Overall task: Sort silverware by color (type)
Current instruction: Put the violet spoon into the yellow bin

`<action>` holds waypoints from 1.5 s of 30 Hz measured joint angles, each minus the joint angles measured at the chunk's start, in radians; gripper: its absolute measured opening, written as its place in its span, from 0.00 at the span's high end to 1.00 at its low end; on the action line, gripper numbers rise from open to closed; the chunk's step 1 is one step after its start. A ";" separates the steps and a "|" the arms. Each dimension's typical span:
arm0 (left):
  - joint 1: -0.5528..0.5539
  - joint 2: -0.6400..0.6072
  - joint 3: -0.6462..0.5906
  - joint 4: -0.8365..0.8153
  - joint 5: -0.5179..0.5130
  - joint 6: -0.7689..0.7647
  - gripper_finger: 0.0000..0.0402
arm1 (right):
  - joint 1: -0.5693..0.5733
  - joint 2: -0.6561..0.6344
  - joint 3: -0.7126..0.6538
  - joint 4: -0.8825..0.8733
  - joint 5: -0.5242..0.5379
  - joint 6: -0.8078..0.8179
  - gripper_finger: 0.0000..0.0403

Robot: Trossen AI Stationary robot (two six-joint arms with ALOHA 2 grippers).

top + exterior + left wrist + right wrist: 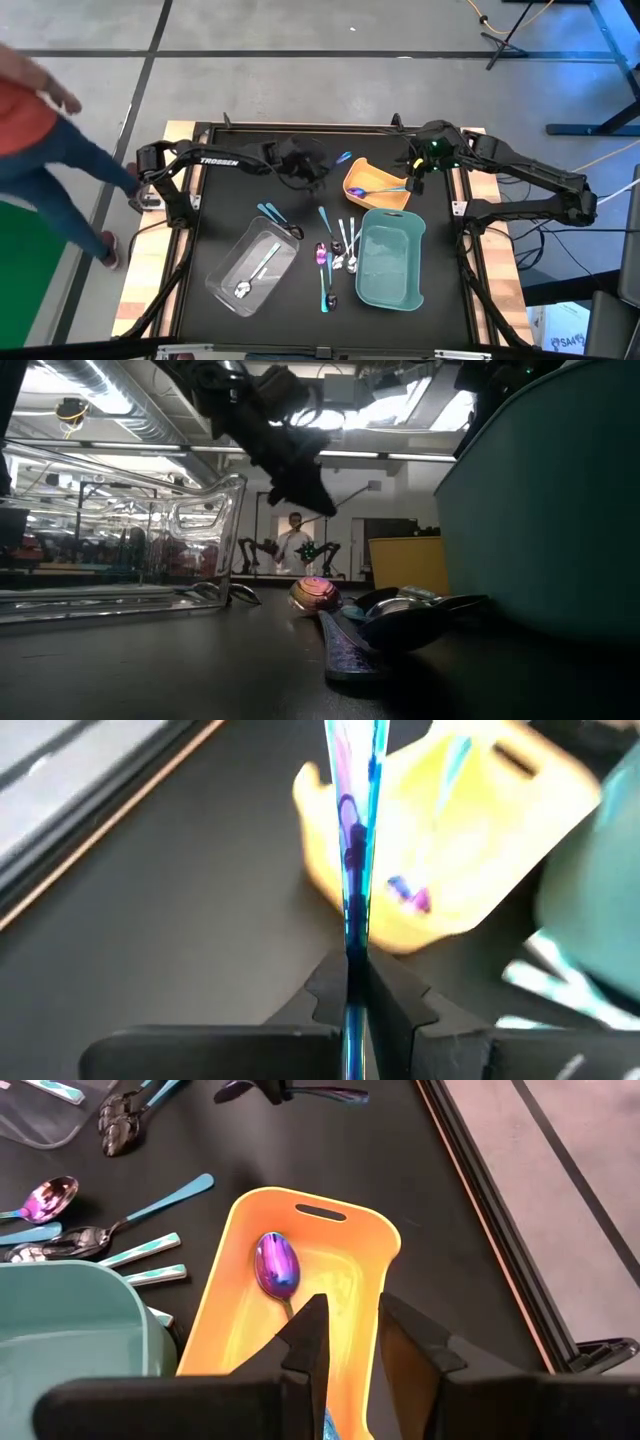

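My left gripper (320, 165) hangs over the table's far middle, shut on an iridescent blue utensil (340, 158) that points toward the yellow tray (385, 200). In that tray lies an iridescent spoon (277, 1266). My right gripper (350, 1325) hovers open above the tray's right end, over the spoon's handle, touching nothing. More silverware (338, 252) lies loose on the mat between the clear tray (228, 262) and the teal tray (390, 262). A silver spoon (243, 290) rests in the clear tray. My left gripper pinches the utensil's thin handle (352, 945) between its two fingers, edge-on. The fingers slant down toward the yellow tray and lie across the utensil. Its free end (355, 750) sticks out ahead of the fingertips, lifted clear of the table.
Two teal-handled pieces (272, 213) lie left of the pile. A person (45, 130) moves beside the table's left edge. Another person (293, 542) stands far off in the room.
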 joint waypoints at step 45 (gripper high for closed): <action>-0.035 0.267 0.117 0.721 0.194 0.238 0.96 | 0.000 -0.011 0.135 -0.044 0.102 0.096 0.80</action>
